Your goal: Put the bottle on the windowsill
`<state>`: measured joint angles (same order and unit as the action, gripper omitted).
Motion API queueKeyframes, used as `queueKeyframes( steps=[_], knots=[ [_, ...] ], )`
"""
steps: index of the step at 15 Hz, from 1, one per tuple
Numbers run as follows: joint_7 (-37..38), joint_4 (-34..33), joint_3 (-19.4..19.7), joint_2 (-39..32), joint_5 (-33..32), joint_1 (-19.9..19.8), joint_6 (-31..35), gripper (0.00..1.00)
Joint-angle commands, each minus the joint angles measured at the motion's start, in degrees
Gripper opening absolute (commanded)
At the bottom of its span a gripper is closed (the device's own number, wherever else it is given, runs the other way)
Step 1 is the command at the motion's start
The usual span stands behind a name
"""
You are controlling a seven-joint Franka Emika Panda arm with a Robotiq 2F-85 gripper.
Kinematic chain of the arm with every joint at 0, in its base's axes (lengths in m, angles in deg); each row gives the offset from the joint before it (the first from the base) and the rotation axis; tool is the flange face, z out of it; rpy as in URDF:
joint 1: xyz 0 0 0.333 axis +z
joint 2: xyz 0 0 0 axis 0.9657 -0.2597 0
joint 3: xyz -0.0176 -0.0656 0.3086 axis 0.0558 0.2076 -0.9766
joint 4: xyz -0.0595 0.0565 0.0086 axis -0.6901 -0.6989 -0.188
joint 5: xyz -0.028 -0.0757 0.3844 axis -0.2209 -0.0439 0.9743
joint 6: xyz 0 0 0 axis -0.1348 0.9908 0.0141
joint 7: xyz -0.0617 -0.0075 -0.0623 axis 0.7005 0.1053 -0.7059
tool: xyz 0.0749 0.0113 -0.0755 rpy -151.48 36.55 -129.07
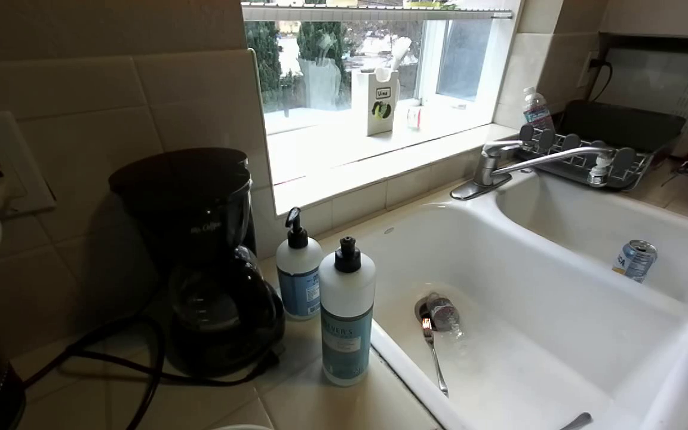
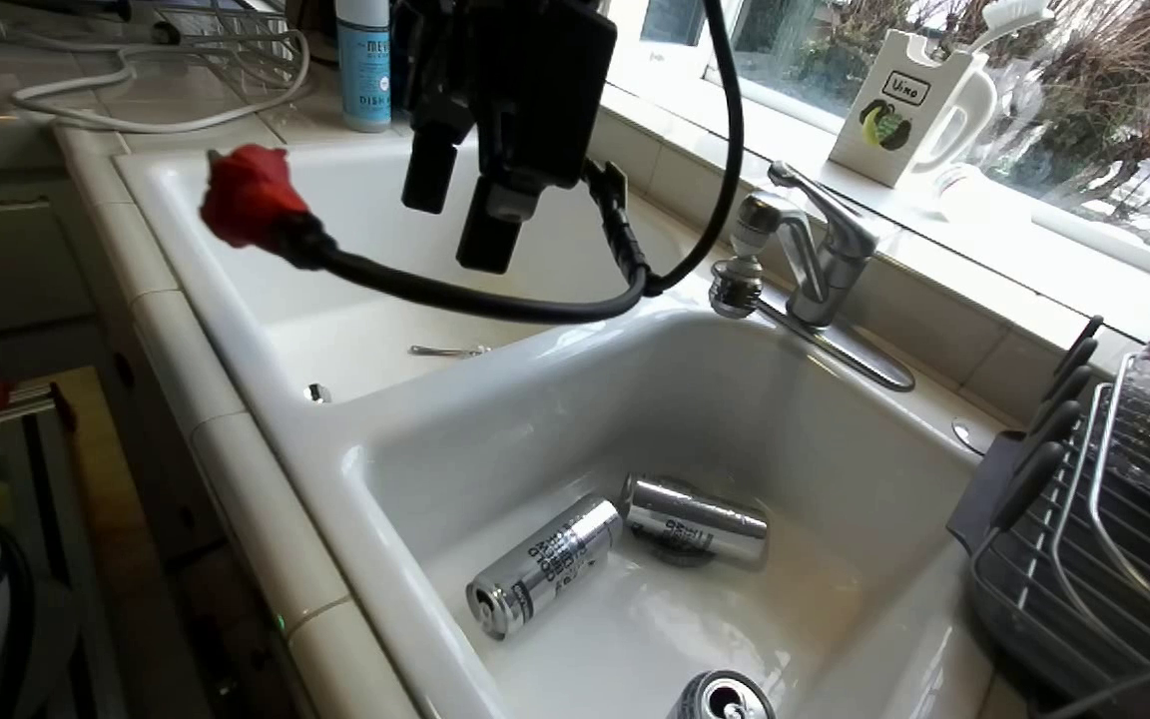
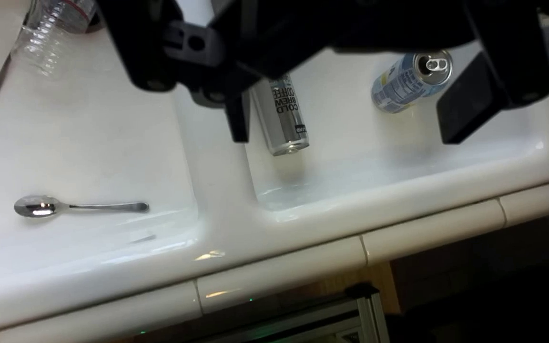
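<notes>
Claw (image 3: 350, 116) spread wide; clear btl (image 3: 56, 34) pt. cut off @ wrist view's top; windowsill (image 1: 380, 166) glare-washed.

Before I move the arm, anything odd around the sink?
Yes: a clear plastic bottle lies at the drain and might block it; in an exterior view, a red flowerlike tip on a black cable near the gripper looks oddly decorative.

Counter (image 1: 299, 397), I see: black coffee maker (image 1: 200, 254), blue-labelled soap bottle (image 1: 300, 280), taller teal-labelled soap bottle (image 1: 347, 325), by the white double sink (image 3: 222, 190). Coffee-maker side of it, I get a fork (image 1: 435, 359) and a spoon (image 3: 48, 206), apart; far side, two silver cans (image 2: 545, 566) on their sides, close together, plus opened blue can (image 3: 405, 83). Faucet (image 1: 487, 170) on its rim, dish rack (image 1: 571, 143) beyond. White fruit-print jug (image 2: 894, 115).
</notes>
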<state>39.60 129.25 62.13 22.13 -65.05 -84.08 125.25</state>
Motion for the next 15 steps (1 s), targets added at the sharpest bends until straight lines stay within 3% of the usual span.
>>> queueKeyframes(
  steps=[1,8,15],
  knots=[
    [2.87,0.33,2.12,2.68,-0.34,-0.73,2.07,1.0],
    [6.05,-5.92,3.28,1.61,-2.36,-3.67,6.85,1.0],
    [0.12,-18.92,3.58,-6.71,-5.57,-2.68,15.85,1.0]
  ],
)
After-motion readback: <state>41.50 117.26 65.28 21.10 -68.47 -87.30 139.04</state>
